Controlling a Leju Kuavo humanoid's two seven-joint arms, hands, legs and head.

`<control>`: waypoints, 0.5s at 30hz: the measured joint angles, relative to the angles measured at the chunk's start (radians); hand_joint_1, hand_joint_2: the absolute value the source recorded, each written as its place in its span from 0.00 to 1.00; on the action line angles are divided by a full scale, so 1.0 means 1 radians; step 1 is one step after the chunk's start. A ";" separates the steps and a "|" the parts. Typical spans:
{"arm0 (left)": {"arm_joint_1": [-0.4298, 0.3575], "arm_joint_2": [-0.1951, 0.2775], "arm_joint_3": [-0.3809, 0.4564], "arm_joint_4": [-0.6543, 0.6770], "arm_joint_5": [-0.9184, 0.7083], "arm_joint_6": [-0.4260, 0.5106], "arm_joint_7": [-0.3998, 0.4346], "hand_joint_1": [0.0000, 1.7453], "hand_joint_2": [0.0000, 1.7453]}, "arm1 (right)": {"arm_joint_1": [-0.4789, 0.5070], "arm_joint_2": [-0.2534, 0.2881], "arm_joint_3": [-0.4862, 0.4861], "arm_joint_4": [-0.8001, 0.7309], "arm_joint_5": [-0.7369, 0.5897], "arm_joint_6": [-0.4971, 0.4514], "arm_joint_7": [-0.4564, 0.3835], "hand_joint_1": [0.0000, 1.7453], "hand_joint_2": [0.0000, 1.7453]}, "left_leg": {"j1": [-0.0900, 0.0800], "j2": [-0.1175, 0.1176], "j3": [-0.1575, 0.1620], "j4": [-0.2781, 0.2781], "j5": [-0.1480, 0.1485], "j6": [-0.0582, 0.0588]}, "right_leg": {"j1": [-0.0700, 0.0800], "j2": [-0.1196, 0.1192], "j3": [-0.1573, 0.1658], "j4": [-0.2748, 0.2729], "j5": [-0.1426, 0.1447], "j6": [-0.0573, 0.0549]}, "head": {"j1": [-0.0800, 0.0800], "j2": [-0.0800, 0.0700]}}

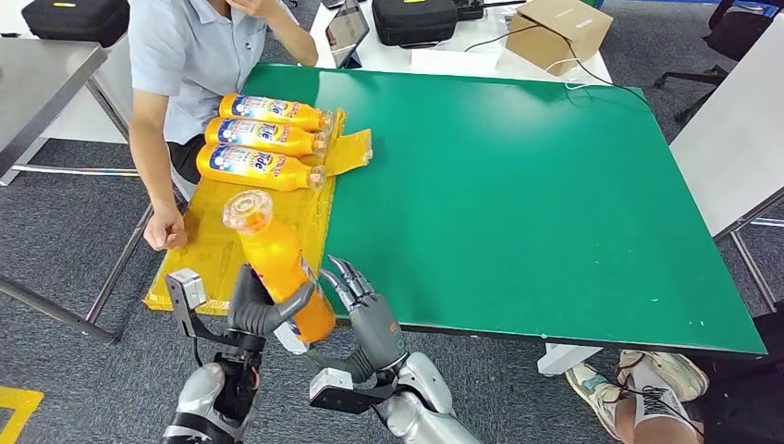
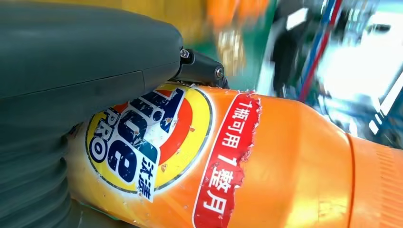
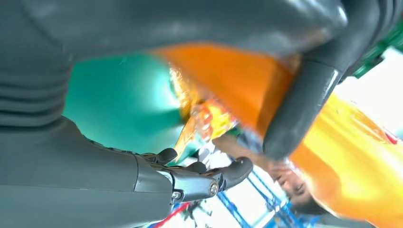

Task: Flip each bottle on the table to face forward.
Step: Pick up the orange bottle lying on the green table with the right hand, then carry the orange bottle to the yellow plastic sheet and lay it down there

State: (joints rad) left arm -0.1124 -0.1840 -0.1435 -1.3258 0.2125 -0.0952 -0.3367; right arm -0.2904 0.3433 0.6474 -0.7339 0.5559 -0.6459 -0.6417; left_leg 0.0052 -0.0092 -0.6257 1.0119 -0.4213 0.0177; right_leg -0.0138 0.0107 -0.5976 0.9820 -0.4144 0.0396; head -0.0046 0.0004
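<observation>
Bottle (image 1: 277,264) (cap up), gripped by left hand (image 1: 257,310)

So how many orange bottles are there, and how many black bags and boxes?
Orange bottles lying on the yellow mat: 3
Orange bottle held in the left robot hand: 1
Black cases: 2
Cardboard box: 1
Total: 7

The head view looks forward and down over the green table (image 1: 518,185). Both wrist views sit very close behind their hands, sharing the held orange bottle (image 2: 266,161).
</observation>
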 joint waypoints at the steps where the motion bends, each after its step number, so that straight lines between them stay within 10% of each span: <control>1: -0.016 0.010 0.007 0.006 -0.048 0.044 0.000 1.00 1.00 | 0.006 -0.003 -0.002 -0.006 0.026 -0.019 0.014 0.00 0.00 | 0.000 0.000 0.000 0.000 0.000 0.000 | 0.000 0.000 0.000 0.000 0.000 0.000 | 0.000 0.000; 8: -0.135 0.067 0.030 0.059 -0.479 0.316 -0.008 1.00 1.00 | 0.038 -0.025 -0.047 -0.056 0.128 -0.044 0.074 0.00 0.00 | 0.000 -0.001 0.000 0.000 0.001 0.000 | 0.000 0.000 0.000 0.000 0.000 0.000 | 0.000 0.000; 15: -0.328 0.113 0.009 0.262 -0.882 0.376 0.053 1.00 1.00 | 0.042 -0.035 -0.066 -0.079 0.122 -0.004 0.082 0.00 0.00 | 0.000 -0.001 0.000 0.000 0.002 0.000 | 0.000 0.000 0.001 0.000 0.001 0.000 | 0.000 0.000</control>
State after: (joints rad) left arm -0.4409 -0.0709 -0.1345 -1.0638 -0.6698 0.2807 -0.2832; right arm -0.2483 0.3086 0.5818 -0.8127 0.6775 -0.6496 -0.5594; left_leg 0.0051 -0.0100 -0.6256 1.0121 -0.4195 0.0179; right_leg -0.0141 0.0104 -0.5970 0.9822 -0.4138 0.0398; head -0.0043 0.0004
